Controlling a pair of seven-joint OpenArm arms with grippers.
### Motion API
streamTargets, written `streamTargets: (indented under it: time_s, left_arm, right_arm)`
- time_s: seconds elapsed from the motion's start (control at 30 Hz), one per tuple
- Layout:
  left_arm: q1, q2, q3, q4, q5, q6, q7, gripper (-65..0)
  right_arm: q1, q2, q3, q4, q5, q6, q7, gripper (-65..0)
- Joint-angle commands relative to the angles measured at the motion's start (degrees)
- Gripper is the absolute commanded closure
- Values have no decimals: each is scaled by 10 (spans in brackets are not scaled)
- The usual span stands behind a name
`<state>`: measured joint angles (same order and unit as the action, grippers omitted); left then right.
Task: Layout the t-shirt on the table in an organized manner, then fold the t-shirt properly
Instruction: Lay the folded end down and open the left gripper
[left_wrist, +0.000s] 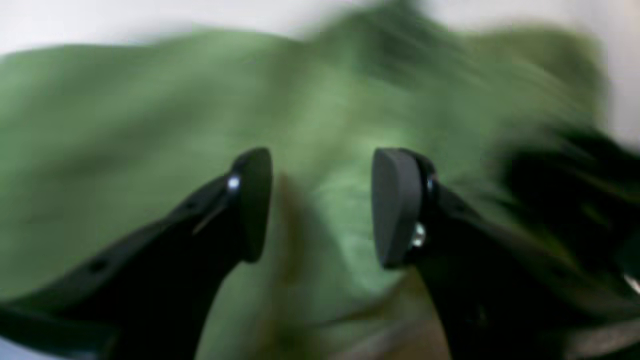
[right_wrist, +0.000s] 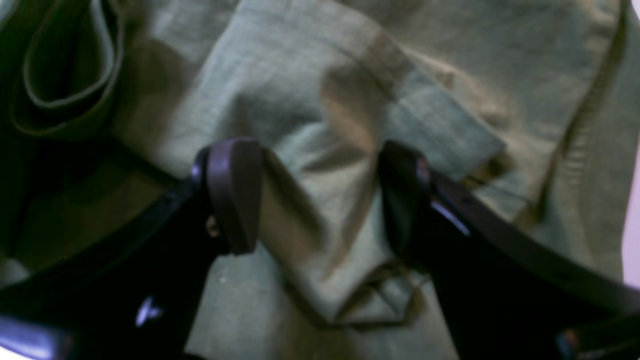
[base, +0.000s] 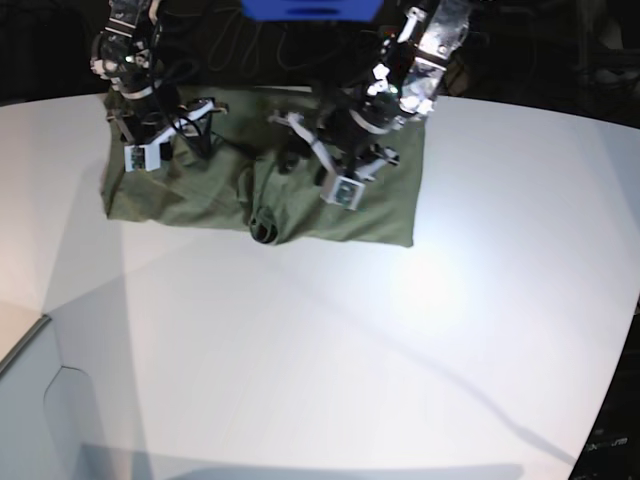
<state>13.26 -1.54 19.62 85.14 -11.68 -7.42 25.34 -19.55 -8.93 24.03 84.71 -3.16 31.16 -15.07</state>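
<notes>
The olive-green t-shirt (base: 200, 195) lies crumpled in a rough rectangle at the far side of the white table (base: 350, 350). Its collar (base: 265, 228) sits at the near edge. My left gripper (left_wrist: 322, 200) is open just above the shirt's cloth (left_wrist: 125, 125); that view is blurred. In the base view it (base: 305, 150) is over the shirt's right half. My right gripper (right_wrist: 320, 195) is open with a raised fold of the shirt (right_wrist: 325, 150) between its fingers, the collar (right_wrist: 65, 65) to its upper left. In the base view it (base: 190, 135) is over the shirt's left half.
The table's curved edge runs along the back behind the shirt. A blue object (base: 310, 8) stands between the arm bases at the top. The table's front left corner steps down to a lower surface (base: 20, 330). White tabletop stretches in front of the shirt.
</notes>
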Motion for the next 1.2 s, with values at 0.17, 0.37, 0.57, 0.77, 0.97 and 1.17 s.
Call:
streamTargets:
  time_s: [0.17, 0.37, 0.57, 0.77, 0.97, 1.17]
  left_arm:
    - [-59, -42, 168, -20, -16, 0, -11, -311]
    - [-66, -55, 182, -4, -18, -1, -11, -311]
    - [-62, -108, 180, 85, -18, 0, -15, -311]
    - [-39, -156, 64, 127, -36, 1, -15, -312]
    - [-18, -154, -117, 62, -98, -2, -15, -312]
    - [-20, -153, -207, 1, -128, -2, -15, -313]
  right_arm:
    - [0, -1, 3, 14, 0, 6, -4, -377]
    - [-1, -1, 4, 54, 0, 6, -4, -377]
    - [-6, -1, 5, 112, 2, 6, -4, -381]
    - [-2, -1, 62, 163, 4, 5, -8, -392]
    - [32, -1, 131, 128, 0, 4, -9, -450]
    - [50, -1, 156, 52, 0, 5, -9, -451]
